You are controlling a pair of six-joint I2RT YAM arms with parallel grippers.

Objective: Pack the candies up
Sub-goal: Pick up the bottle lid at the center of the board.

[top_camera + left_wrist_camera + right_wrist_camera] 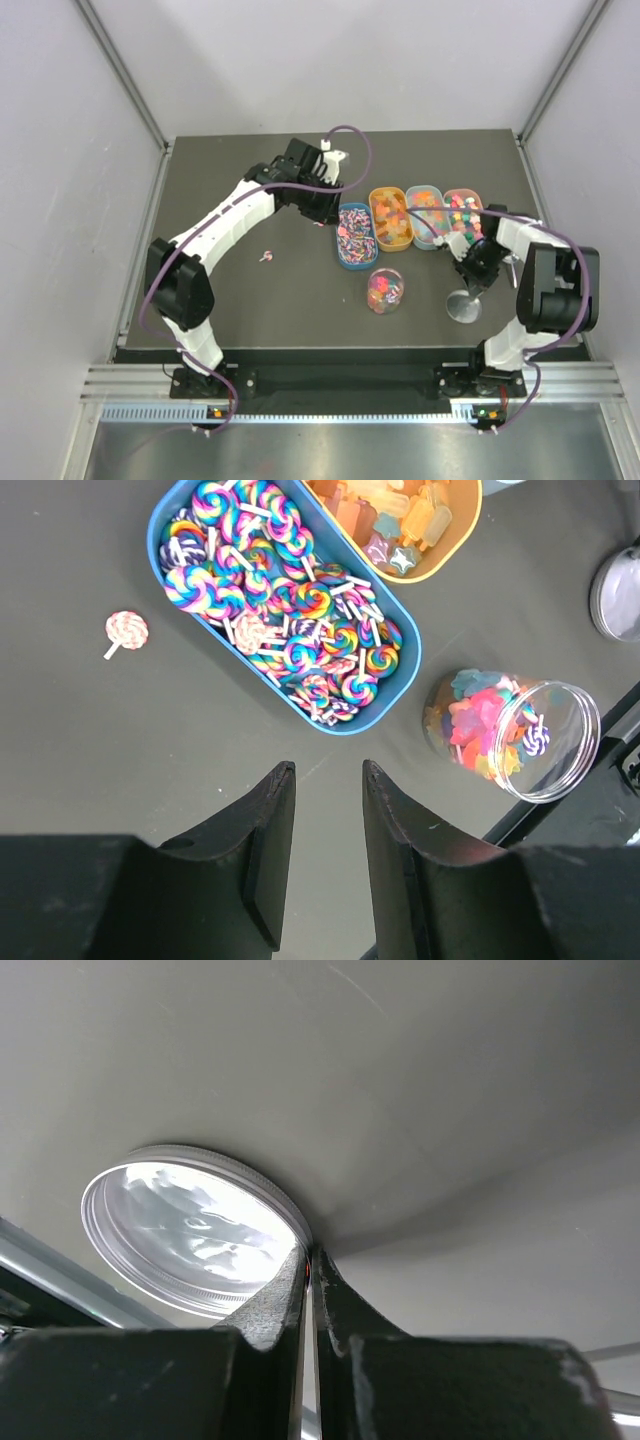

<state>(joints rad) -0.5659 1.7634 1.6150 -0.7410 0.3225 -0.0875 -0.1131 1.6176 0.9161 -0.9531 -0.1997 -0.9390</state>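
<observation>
Candies sit mostly in four trays at mid-surface; lollipops fill the blue tray, and some mixed sweets are already in the open jar just beside it. Two stray lollipops lie on the surface, apart from the trays. Left hand hovers over bare surface near the blue tray, fingers apart, nothing between them. Right hand is low at the lid, fingers together, tips touching its rim; cannot tell whether the rim is caught between them. Risks, as judged: a pinch on so thin a rim, at one edge only, may slip or let the lid swing and drop on lifting. Lid going on now would close a part-filled jar. Jar looks light and stands unheld; a nudge from either arm could topple it and spill. Stray lollipops are easily overlooked.
</observation>
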